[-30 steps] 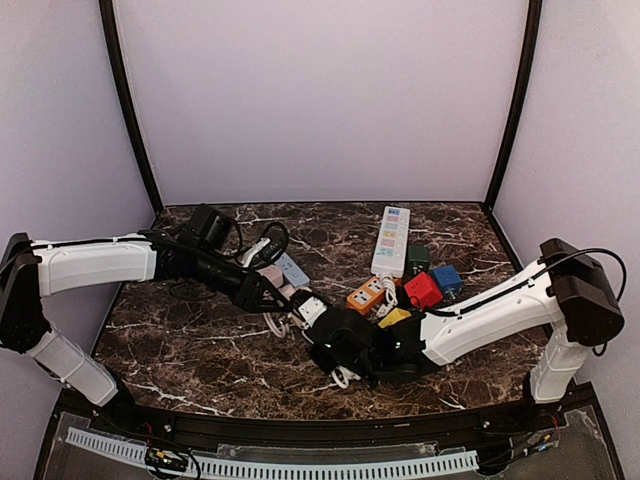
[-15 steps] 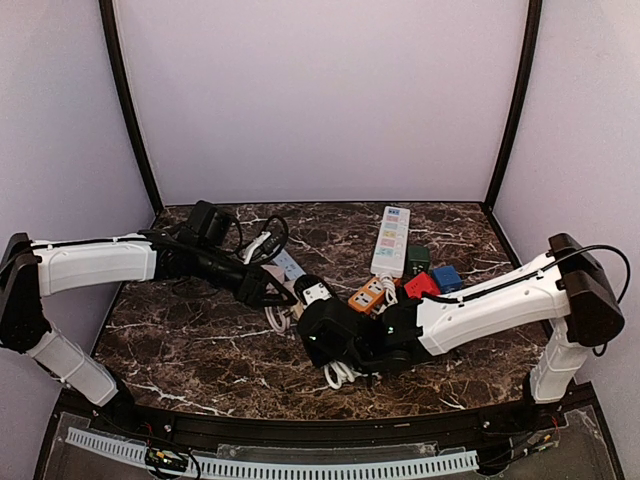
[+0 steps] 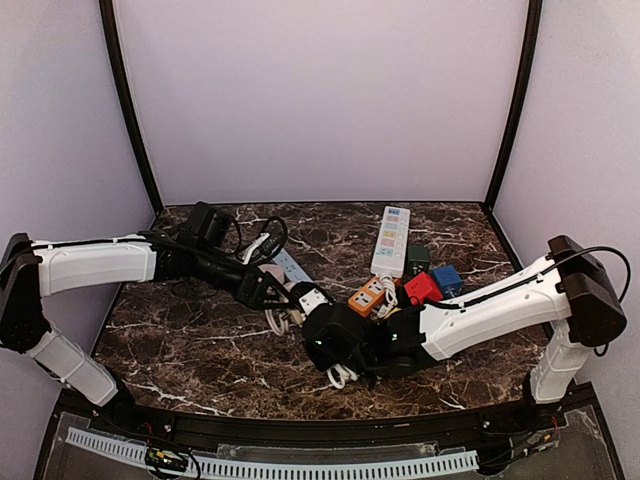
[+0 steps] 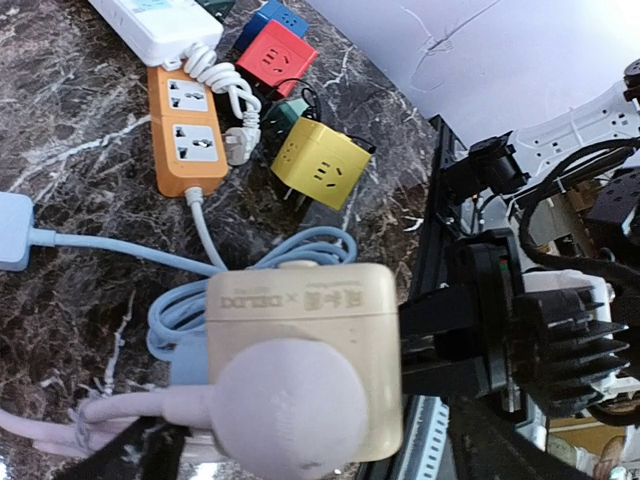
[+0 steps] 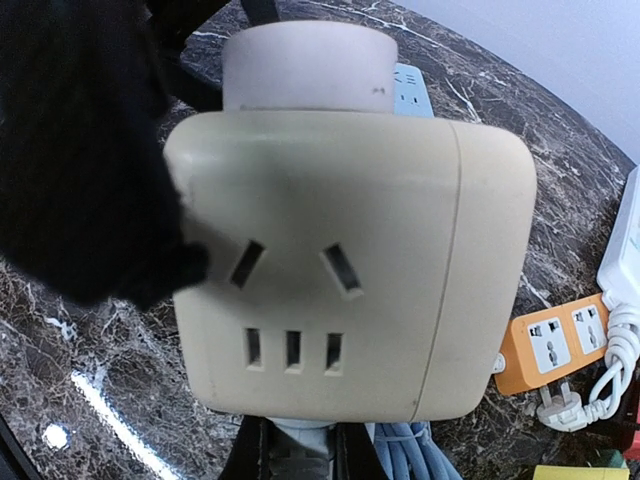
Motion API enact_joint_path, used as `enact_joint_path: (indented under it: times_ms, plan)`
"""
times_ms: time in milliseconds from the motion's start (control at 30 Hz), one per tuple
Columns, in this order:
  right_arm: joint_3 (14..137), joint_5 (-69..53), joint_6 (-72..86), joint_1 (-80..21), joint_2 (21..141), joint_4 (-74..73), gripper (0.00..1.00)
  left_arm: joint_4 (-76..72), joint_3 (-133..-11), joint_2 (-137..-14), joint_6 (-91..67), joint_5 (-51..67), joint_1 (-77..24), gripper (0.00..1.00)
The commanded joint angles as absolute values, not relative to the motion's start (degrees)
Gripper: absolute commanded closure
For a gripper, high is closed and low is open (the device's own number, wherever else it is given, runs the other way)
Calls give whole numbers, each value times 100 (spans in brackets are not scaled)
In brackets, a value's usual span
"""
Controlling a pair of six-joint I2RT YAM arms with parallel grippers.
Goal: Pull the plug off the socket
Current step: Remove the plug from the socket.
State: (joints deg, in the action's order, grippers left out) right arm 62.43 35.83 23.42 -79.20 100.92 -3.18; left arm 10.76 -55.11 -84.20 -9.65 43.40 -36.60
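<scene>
A cream cube socket (image 4: 305,340) (image 5: 345,260) (image 3: 313,298) hangs just above the table's middle. A round pale lilac plug (image 4: 290,410) (image 5: 305,65) is seated in one of its faces, and its cable trails left. My right gripper (image 5: 300,450) (image 3: 322,316) is shut on a light-blue stub under the cube, its fingers (image 5: 240,455) close together. My left gripper (image 3: 282,292) faces the plug head-on. One dark finger (image 4: 125,455) stands clear of the plug's side, so the jaws are open around it. A blurred dark finger also covers the cube's left edge in the right wrist view.
A light-blue cable coil (image 4: 300,250) lies under the cube. Beyond it are an orange two-outlet strip (image 4: 185,130), a yellow cube (image 4: 320,165), red (image 4: 275,58) and blue (image 4: 272,15) cubes, and a long white strip (image 3: 391,240). A light-blue power strip sits far left.
The right arm has held the cube nearly still by the left gripper. The left jaws have spread away from the plug.
</scene>
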Motion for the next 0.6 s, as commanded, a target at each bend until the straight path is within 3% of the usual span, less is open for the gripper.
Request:
enact_joint_path:
  times_ms: [0, 367, 433, 567]
  plan:
    - [6320, 3508, 2096, -8138, 9699, 661, 100, 782, -5464, -8316, -994, 4307, -3610, 2]
    - [6592, 3584, 2028, -8136, 9820, 721, 100, 687, -5405, -8474, -1167, 4474, -3616, 1]
    - [6647, 3594, 2053, -8136, 9858, 721, 100, 647, -5398, -8545, -1226, 4511, -3623, 5]
    - [6642, 3614, 2204, -8130, 9829, 693, 100, 643, -5435, -8663, -1254, 4585, -3630, 24]
